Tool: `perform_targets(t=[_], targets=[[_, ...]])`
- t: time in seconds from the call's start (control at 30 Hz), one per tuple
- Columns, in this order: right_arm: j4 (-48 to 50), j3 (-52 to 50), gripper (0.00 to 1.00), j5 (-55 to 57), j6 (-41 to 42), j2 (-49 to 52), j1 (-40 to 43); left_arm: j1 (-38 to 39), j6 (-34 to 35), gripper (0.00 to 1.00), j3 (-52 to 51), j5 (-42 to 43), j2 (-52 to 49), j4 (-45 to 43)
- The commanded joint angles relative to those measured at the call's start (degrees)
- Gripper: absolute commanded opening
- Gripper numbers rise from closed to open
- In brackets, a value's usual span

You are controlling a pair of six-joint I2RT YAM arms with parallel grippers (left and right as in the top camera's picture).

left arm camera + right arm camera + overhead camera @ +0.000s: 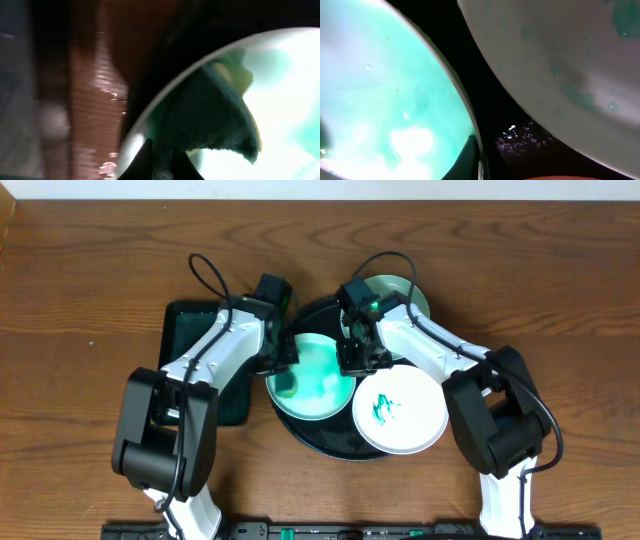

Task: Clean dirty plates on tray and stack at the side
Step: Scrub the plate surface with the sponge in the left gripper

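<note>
Looking down from overhead, I see the large round glossy black tray (330, 442) about midway between the left and right edges of the brown wooden desk (80, 260), somewhat closer to the near edge. Three plates are on it or at its rim. A pale mint-green round plate smeared with teal (320, 380) lies on the tray's left half. A white round plate (410, 415) with a small teal smear sits on the tray's near right side, overhanging the rim toward the right edge of the desk. A second pale mint-green plate (405, 292) shows at the tray's far side, partly hidden under my right arm. I cannot tell whether it rests on the tray or beside it.

My left tool (283, 368) is over the left rim of the smeared plate. On the left wrist camera its fingertips (142, 162) are clenched on a dark green sponge (210, 120), which lies against the plate's surface just inside the rim. Under my left arm, toward the left edge, lies a smaller black rectangular tray (190, 320).

My right tool (357, 362) is at the right rim of the same plate. The right wrist camera shows both fingertips closed on that rim, one on each side, with black tray showing between that plate and the white one. This tool is clenched.
</note>
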State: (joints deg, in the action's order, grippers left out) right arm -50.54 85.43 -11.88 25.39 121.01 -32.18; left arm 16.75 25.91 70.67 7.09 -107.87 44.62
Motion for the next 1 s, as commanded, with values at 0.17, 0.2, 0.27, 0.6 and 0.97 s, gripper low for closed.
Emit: perform_targets(t=[0.17,0.2,0.27,0.6,0.97], targets=[[-0.7,-1.88,0.01,0.85,-0.83,1.6,-0.76,-0.85,0.07,0.07,-1.36,-16.2,-2.51,1.51],[-0.7,-1.88,0.01,0.85,-0.81,1.6,-0.76,-0.59,-0.33,0.07,-0.9,-16.17,-2.27,1.62],[-0.66,-1.88,0.01,0.85,-0.81,1.6,-0.76,0.15,-0.39,0.07,0.17,-16.17,-1.36,1.88],[-0.63,-1.88,0.01,0.85,-0.83,1.6,-0.76,2.95,-0.28,0.07,4.11,-16.13,8.76,5.68],[-0.66,-1.36,0.01,0.87,-2.4,1.46,-0.76,-2.38,-0.5,0.07,4.13,-16.59,13.53,6.84]])
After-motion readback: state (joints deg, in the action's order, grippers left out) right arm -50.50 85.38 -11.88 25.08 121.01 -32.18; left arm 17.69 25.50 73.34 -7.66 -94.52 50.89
